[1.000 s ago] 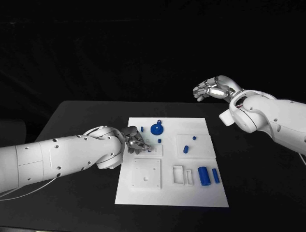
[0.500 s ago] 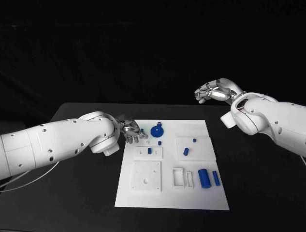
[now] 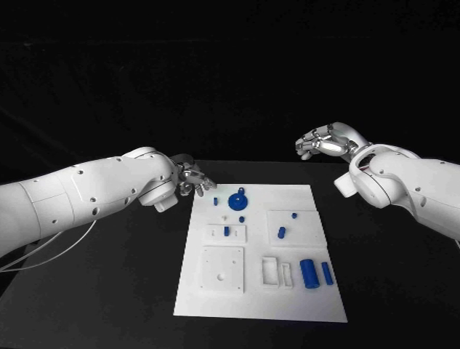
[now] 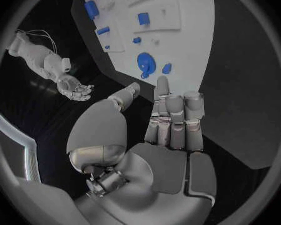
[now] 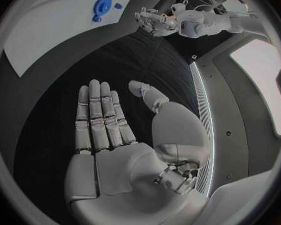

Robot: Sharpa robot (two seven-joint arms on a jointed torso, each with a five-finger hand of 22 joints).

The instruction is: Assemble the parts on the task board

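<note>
Since a second ago the left hand [image 3: 193, 179] has been moving off the task board [image 3: 261, 291] and drawing back toward its far left corner, where it is now hovering just beyond the board's edge. Its fingers [image 4: 175, 120] are bent and side by side, holding nothing, with the thumb set apart. The right hand [image 3: 327, 140] is hanging in the air past the counter's [image 3: 115, 291] far right edge, little changed, its fingers [image 5: 100, 117] stretched out flat and empty.

The task board is lying in the middle of the black counter. A round blue part [image 3: 237, 199] with a small tab is sitting near the board's far edge, a short blue peg [image 3: 225, 231] is standing in a small raised plate left of centre, and another blue piece [image 3: 280, 233] is resting on the square plate to its right. Two longer blue parts [image 3: 315, 273] are lying side by side near the right edge. Behind the counter the room is showing as plain darkness.
</note>
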